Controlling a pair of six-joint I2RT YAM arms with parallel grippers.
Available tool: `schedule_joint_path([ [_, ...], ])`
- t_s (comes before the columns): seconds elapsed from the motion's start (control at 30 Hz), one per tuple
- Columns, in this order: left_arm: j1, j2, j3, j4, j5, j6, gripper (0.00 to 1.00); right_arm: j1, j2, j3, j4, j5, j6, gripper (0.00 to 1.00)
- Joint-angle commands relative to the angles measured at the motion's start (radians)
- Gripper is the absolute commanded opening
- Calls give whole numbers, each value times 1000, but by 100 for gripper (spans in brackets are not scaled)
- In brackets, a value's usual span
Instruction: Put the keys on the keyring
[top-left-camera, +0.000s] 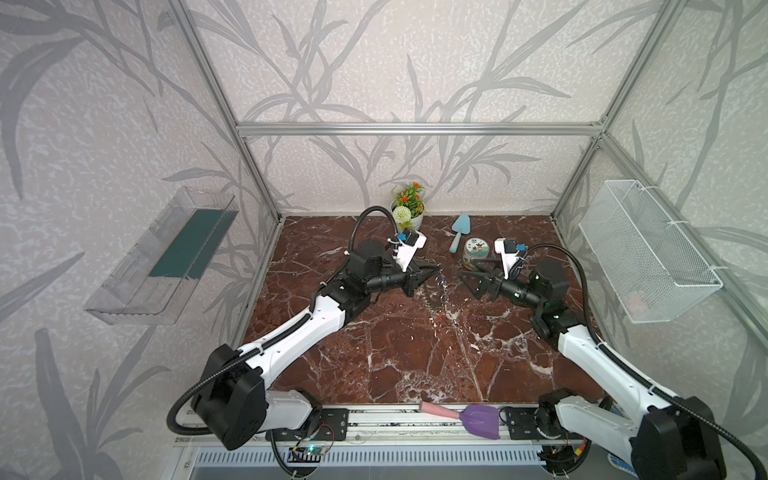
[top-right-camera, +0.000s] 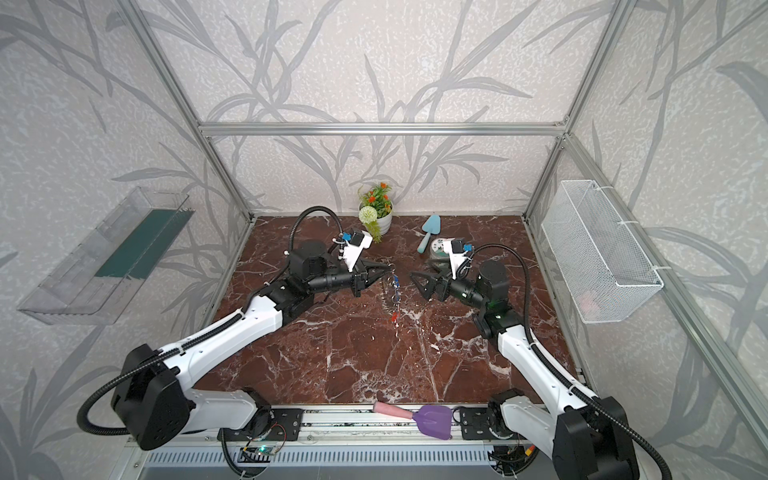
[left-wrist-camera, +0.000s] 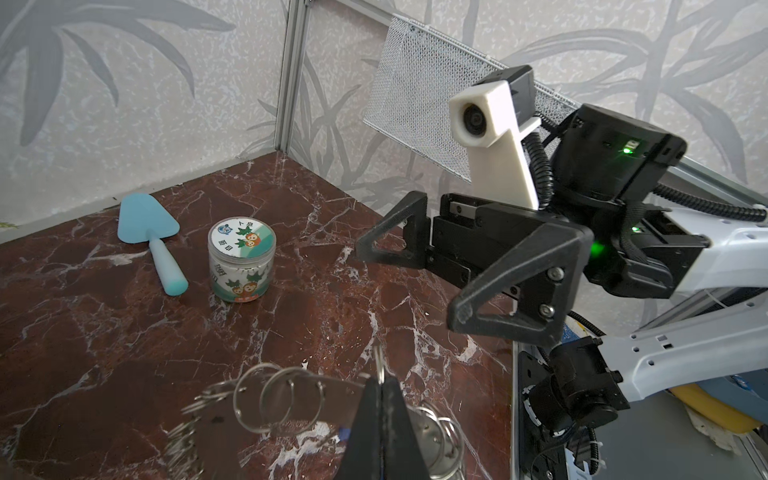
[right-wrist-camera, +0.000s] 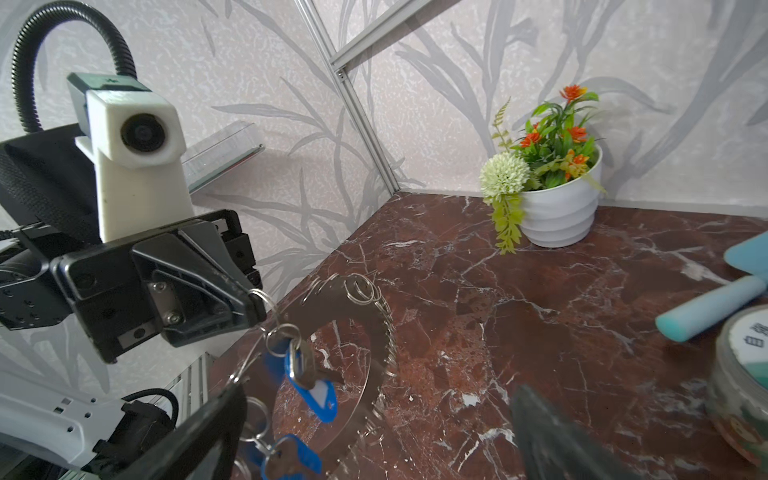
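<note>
Right now the left gripper (top-left-camera: 434, 268) is closed tight on the rim of the keyring (right-wrist-camera: 328, 303) and holds it on edge above the middle of the marble table (top-left-camera: 395, 353). In both top views the keyring looks like a thin line hanging down from the fingertips. I cannot tell whether its low end touches the table. Two blue keys (right-wrist-camera: 311, 390) hang from small rings on its edge. An orange-red key (top-left-camera: 439, 316) shows at its lower end, too small for me to see how it is attached.

The right gripper (top-left-camera: 468, 286) faces the keyring from the other side, near it but apart. Its jaws are spread wide and nothing is between them.

About the containers:
- **Jar:** a small round jar (left-wrist-camera: 241, 257) stands behind the right gripper with its printed lid on, so the inside is hidden. A light blue trowel (left-wrist-camera: 145, 224) lies just beside it.
- **Pot:** a white pot (right-wrist-camera: 557, 212) at the back wall holds artificial flowers, orange, green and one pale round one.
- **Basket:** on the right wall hangs a white mesh basket (top-left-camera: 648, 249). Something pale pink shows through its near end, too blurred to name.
- **Tray:** on the left wall is a clear plastic tray (top-left-camera: 124, 291) with a dark green strip (top-left-camera: 191, 245) lying along it.

A purple scoop (top-left-camera: 478, 419) with a pink handle lies on the front rail.
</note>
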Motion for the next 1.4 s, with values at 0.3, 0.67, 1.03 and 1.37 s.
schedule_joint_path([
  [0.3,-29,270,131,152,-25,-73,0,-37,-143,-21,-271,254,-75,99],
  [0.67,-5,285,-73,225,-66,-154,0,-38,-145,-43,-232,218,-51,99],
  [1.03,35,120,-286,187,-197,-195,10,-37,-95,-66,-142,188,-11,99],
  [1.37,214,-160,-316,-57,-444,-294,99,-39,-168,13,-297,311,-66,99],
])
